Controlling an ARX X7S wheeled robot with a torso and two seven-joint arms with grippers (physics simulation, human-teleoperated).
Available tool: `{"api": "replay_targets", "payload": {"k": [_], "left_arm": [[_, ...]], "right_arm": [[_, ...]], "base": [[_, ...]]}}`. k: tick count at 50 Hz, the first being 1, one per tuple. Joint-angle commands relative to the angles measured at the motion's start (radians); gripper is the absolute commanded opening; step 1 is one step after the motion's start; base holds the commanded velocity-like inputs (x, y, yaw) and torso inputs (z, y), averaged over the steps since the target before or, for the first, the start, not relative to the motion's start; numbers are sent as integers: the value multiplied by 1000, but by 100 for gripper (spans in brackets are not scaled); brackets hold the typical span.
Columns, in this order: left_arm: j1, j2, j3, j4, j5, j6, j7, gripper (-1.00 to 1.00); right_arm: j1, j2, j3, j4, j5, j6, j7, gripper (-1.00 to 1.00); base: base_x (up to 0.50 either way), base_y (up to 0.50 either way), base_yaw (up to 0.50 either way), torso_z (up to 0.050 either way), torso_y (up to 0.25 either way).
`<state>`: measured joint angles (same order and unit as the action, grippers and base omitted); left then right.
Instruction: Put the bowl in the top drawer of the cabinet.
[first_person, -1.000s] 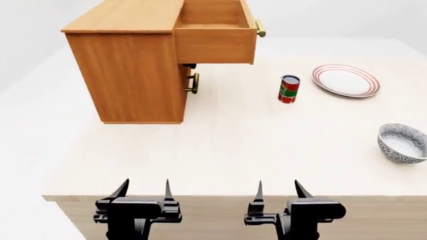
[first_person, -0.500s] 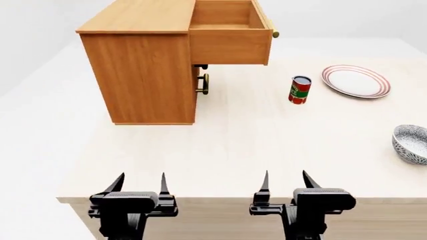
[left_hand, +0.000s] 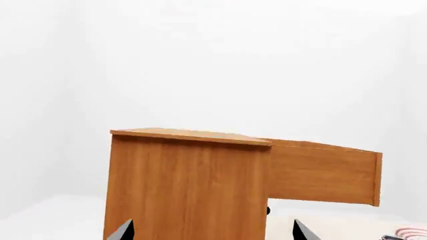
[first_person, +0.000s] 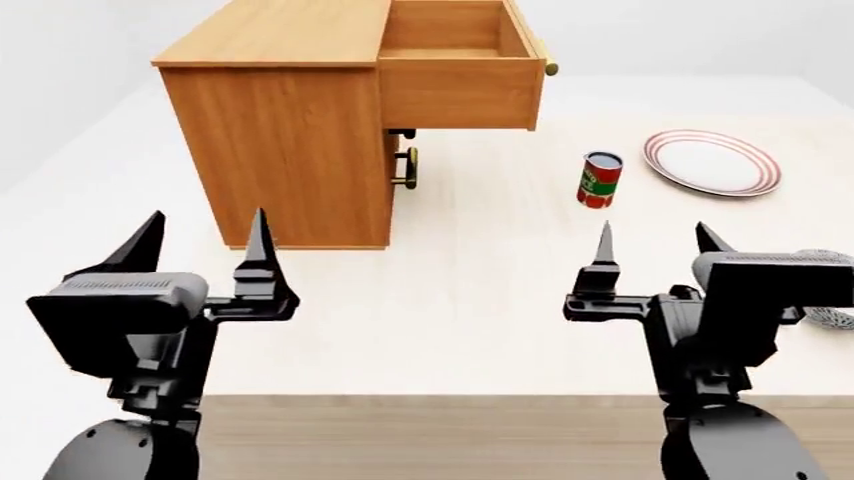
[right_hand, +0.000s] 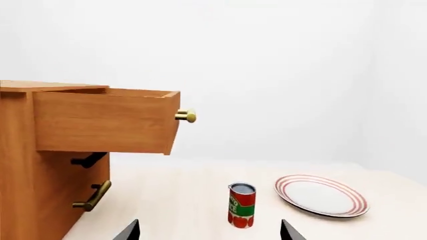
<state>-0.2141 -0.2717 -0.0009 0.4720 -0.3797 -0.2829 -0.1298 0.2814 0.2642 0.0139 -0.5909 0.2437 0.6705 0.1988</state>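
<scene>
While both our arms hover raised over the near edge of the table, each pincer stands wide with nothing between its prongs: the left gripper sits at about 8 o'clock in the head view, the right gripper at about 4 o'clock. What the coming move turns on is the bowl, and it lies just beyond our right gripper toward 3 o'clock, almost wholly hidden behind that arm's body, with only a sliver of speckled wall showing at the frame edge. We judge the right arm far nearer to it; the left is well apart. Farther off, at 2 o'clock, stand the can and the plate. Farthest, at 12 o'clock, the top drawer juts open from the cabinet, its cavity bare.
</scene>
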Motion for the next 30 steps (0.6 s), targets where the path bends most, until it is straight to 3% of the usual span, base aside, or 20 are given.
{"api": "replay_targets", "payload": {"k": [1,20,30], "left_arm": [[-120,-104,-112,176,-105,-113,-23,100],[-243,-322,-399,440,-399,-318,-131,100],[-428,-361,-337,350,-389,-323,-124,100]], "right_arm": [[168,92,68,-144,54,216,5,100],[441,228,61,-162,60,363,-20,100],[573,238,65,-127,97,435,-41,100]], "base": [[0,0,0,0,0],[3,0,0,0,0],[95,0,0,0,0]]}}
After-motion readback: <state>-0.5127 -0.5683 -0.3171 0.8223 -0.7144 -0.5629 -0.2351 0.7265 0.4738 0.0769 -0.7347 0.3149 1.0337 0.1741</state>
